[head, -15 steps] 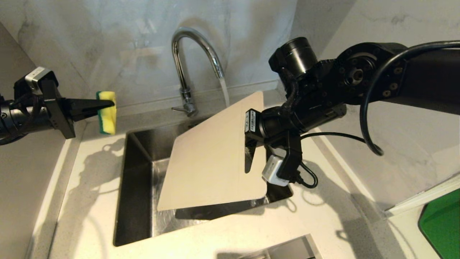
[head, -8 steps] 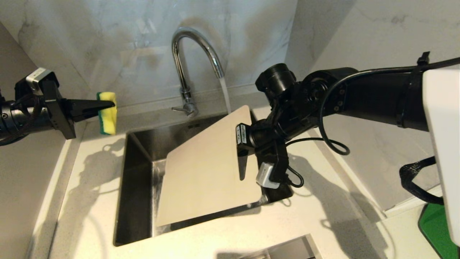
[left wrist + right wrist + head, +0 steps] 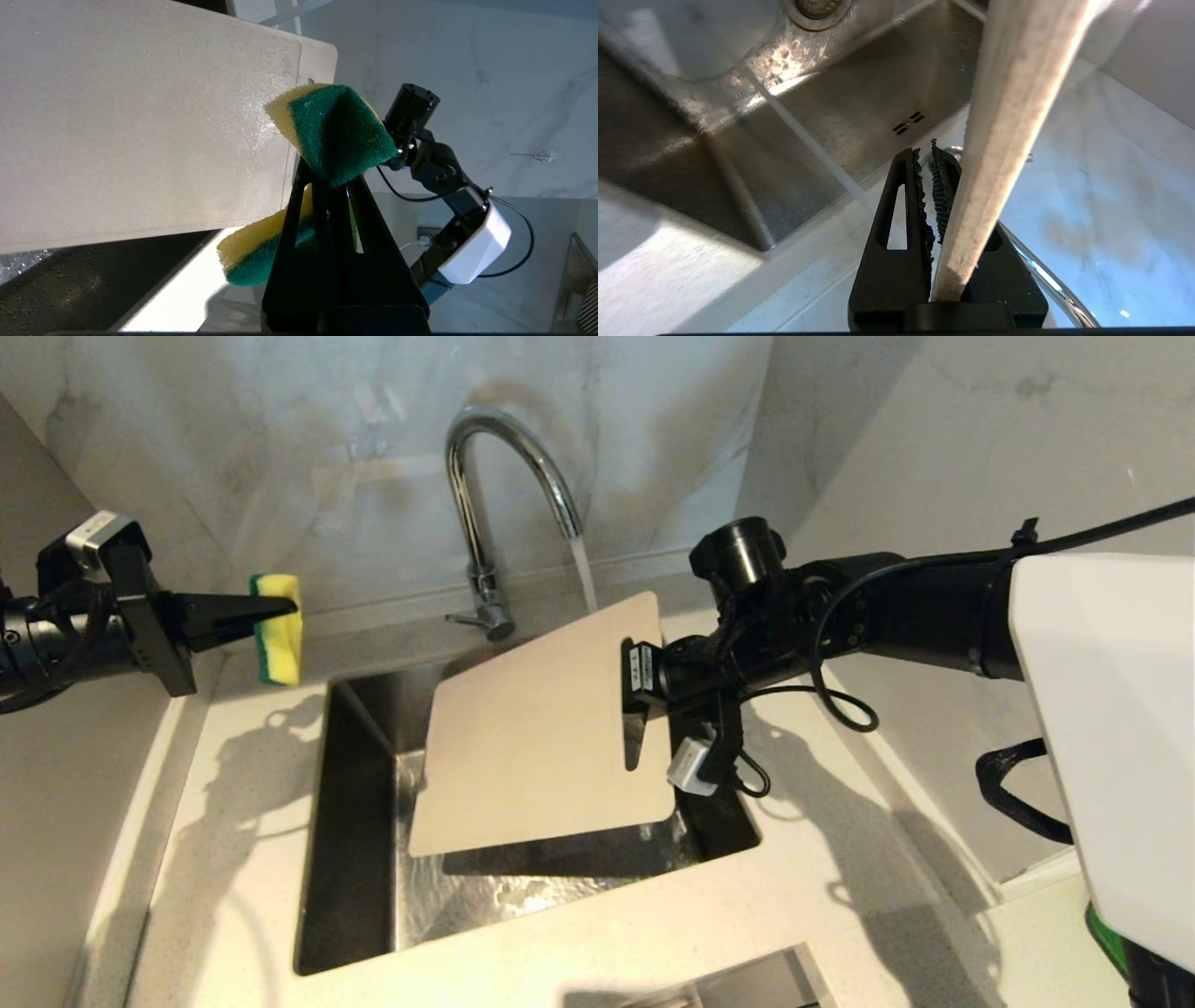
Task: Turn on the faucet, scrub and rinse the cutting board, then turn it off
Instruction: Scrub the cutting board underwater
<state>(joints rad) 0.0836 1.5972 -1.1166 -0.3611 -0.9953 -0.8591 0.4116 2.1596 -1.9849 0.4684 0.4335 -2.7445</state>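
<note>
Faucet (image 3: 485,495) on: water stream (image 3: 583,574) running from spout, falling behind far edge of cutting board (image 3: 532,737). So step 1 done, judging by the flow.

Cutting board held tilted over the sink (image 3: 345,859), far corner up in front of the stream, near edge lower over the basin. Right gripper (image 3: 644,709) clamped on board's handle end, next to the oblong slot; right wrist view shows board edge (image 3: 994,154) pinched in the jaws, nearly closed on the thin plastic. Water droplets and wet sheen on board surface in left wrist view (image 3: 140,116), so rinse phase looks underway.

Left gripper (image 3: 280,607) parked off to left, above counter (image 3: 233,784), well apart from board. Jaws shut tight on yellow/green sponge (image 3: 278,630); sponge squashed and folded betw. fingers in left wrist view (image 3: 336,135). Not touching board now.

Can't tell if scrub already done or yet to come; no suds visible on board. Left to do either way: finish rinse, put board down, shut off faucet via small side lever (image 3: 464,618) at base.

Labels/writing: small white sticker on right wrist housing (image 3: 638,667), text too small to read. No brand legible on faucet, sponge or board. Green item at lower right edge (image 3: 1106,943), mostly hidden behind white arm cover.
</note>
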